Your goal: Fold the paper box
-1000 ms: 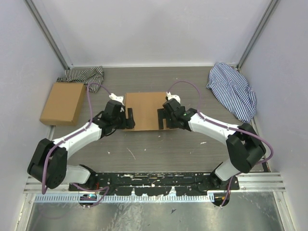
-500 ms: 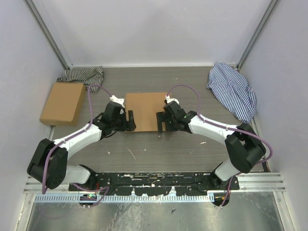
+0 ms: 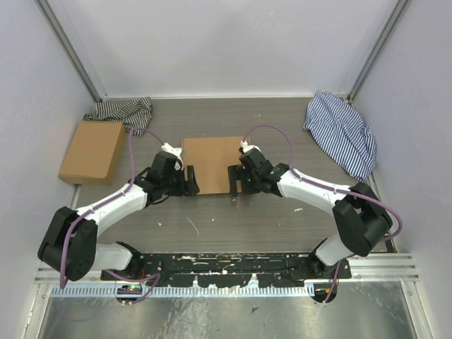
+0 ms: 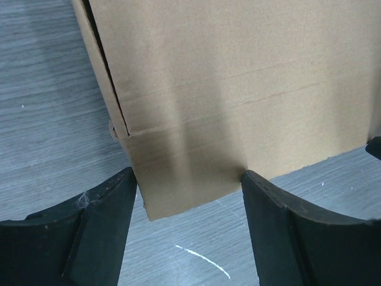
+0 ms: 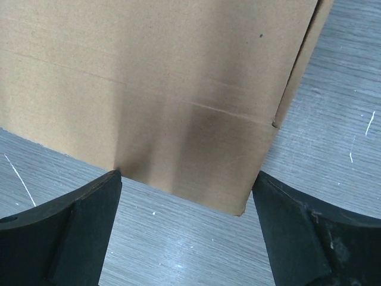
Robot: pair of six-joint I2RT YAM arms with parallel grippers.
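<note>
The paper box (image 3: 212, 162) lies shut and flat in the middle of the table, a plain brown rectangle. My left gripper (image 3: 189, 181) is open at its near left corner. In the left wrist view the corner of the box (image 4: 196, 119) sits between the two black fingers (image 4: 101, 229), and the gripper (image 4: 187, 199) holds nothing. My right gripper (image 3: 234, 182) is open at the near right corner. In the right wrist view the box (image 5: 166, 89) fills the gap between the fingers (image 5: 303, 235), and the gripper (image 5: 187, 193) is empty.
A second flat brown cardboard box (image 3: 92, 150) lies at the left wall. A dark striped cloth (image 3: 121, 111) is bunched behind it. A blue striped cloth (image 3: 342, 134) lies at the back right. Walls close in three sides.
Both grippers have drawn back a little toward the near edge of the box and stay open. The box has hardly moved.
</note>
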